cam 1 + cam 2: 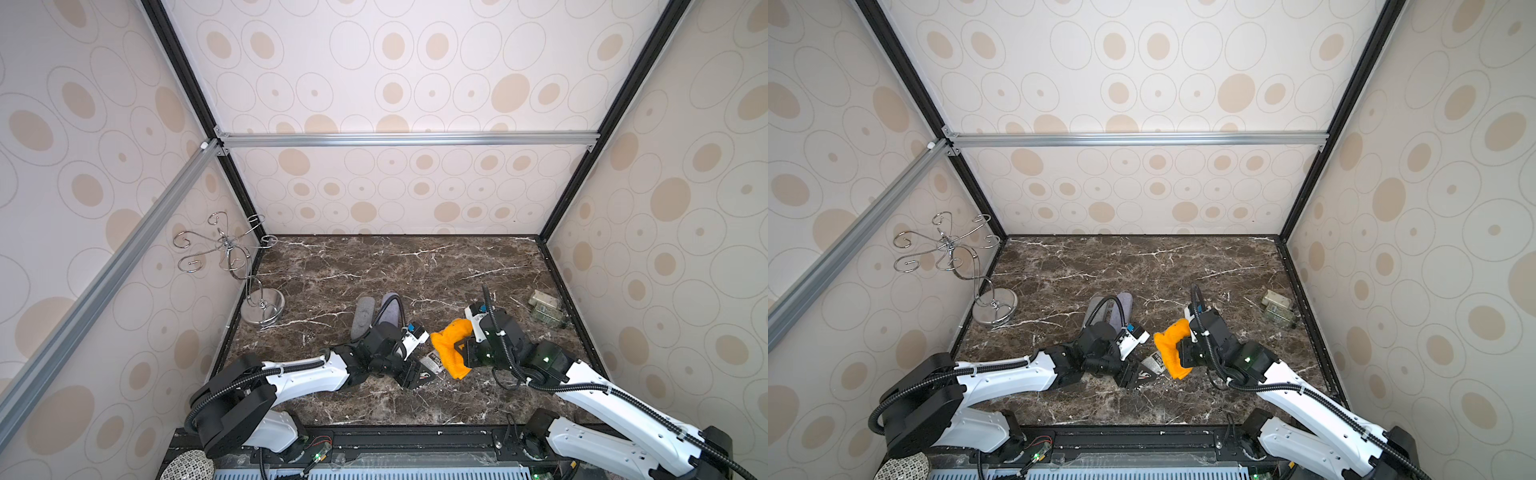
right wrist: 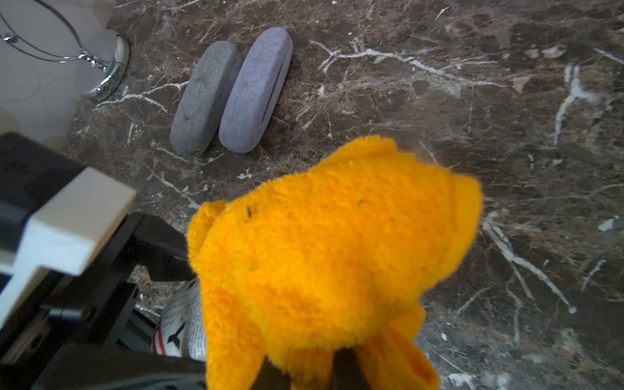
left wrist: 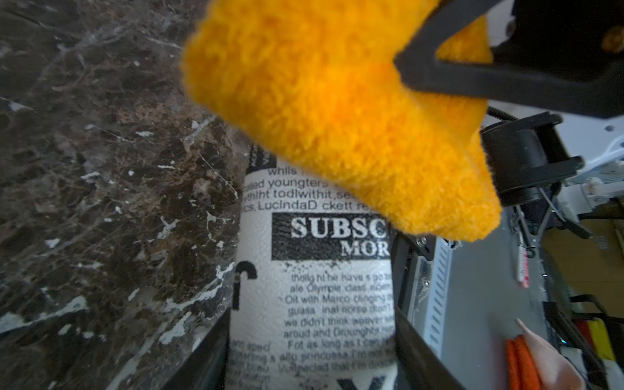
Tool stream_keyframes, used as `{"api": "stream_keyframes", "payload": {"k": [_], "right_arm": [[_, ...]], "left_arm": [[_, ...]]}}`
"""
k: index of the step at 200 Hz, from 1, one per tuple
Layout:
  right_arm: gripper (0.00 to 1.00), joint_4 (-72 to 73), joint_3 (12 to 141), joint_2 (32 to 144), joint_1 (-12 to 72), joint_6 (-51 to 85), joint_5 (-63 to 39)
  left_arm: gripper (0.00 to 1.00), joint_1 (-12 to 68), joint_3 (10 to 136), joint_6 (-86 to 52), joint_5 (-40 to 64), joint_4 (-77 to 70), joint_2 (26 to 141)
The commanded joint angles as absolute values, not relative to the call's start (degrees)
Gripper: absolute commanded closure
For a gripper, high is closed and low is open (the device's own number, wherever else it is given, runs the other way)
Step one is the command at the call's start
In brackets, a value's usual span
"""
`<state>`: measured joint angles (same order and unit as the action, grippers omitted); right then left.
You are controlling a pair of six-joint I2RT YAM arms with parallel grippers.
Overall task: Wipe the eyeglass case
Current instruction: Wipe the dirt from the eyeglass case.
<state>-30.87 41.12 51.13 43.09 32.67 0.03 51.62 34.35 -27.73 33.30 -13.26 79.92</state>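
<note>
The newsprint eyeglass case (image 3: pixel 314 304) is clamped by the left gripper (image 1: pixel 419 376) at the table's (image 1: pixel 374 266) five o'clock. Its two-o'clock end is covered by an orange cloth (image 1: pixel 446 349) pinched in the right gripper (image 1: pixel 461 350).

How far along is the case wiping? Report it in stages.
Done: the left hand grips the newspaper-print eyeglass case, the right hand the fluffy orange cloth. In hand: the cloth covers the case's far end. Left: the printed part near the left hand is uncovered; whether it's been wiped I cannot tell.
</note>
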Motion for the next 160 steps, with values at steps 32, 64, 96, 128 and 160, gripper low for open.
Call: {"api": "stream_keyframes", "payload": {"k": [32,64,96,128,160], "right_arm": [[1.00,-25.87,40.65,51.17,50.98,31.34,-2.15],[1.00,-28.46,39.94,51.35,49.12,31.95,2.55],[1.00,-33.17,40.96,50.00,41.63,32.32,3.15],[1.00,-35.32,42.52,47.81,40.02,31.29,3.95],[1.00,-32.84,40.99,43.52,36.72,35.04,-4.31]], "left_arm": [[0.48,48.26,34.87,-32.85,41.18,-21.47,78.86],[0.49,48.25,34.96,-28.93,40.18,-18.10,77.88],[0.49,48.24,34.02,-28.97,40.69,-17.76,77.32],[0.49,47.35,33.57,-36.01,43.27,-21.83,77.98],[0.51,44.23,29.08,-48.61,43.28,-34.01,75.69]]}}
